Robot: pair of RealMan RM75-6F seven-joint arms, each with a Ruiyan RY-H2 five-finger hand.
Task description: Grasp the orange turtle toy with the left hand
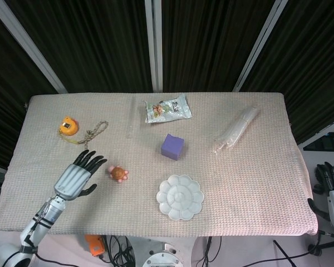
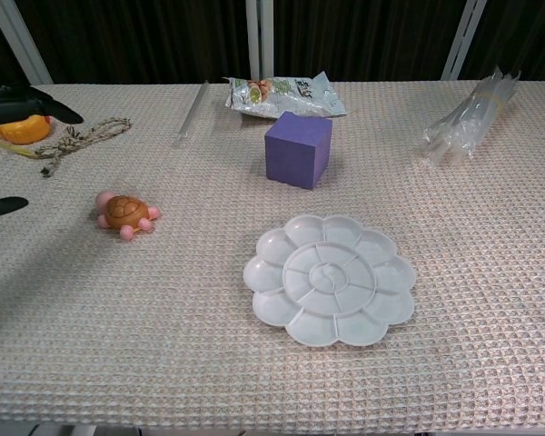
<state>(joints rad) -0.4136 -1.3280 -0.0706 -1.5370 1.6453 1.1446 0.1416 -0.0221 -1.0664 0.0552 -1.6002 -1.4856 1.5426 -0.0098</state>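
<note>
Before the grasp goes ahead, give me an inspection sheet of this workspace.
Surface: table under a beige waffle-weave cloth.
Job's things: orange turtle toy lies free on the cloth.
Clutter: purple cube, white flower palette, snack packet, clear plastic bundle, yellow tape measure with cord.
Hands: left robot hand open, beside the turtle, not touching; right robot hand off the table's edge, holding nothing.
Cables: loose cables below the front edge.
Surroundings: dark curtains behind.

You have the turtle [image 1: 118,173] just right of your left hand [image 1: 73,178] on the bench [image 1: 256,183]; the palette [image 1: 180,197] lies near-centre, the cube [image 1: 172,146] behind it, the packet [image 1: 167,108] farther back.
</note>
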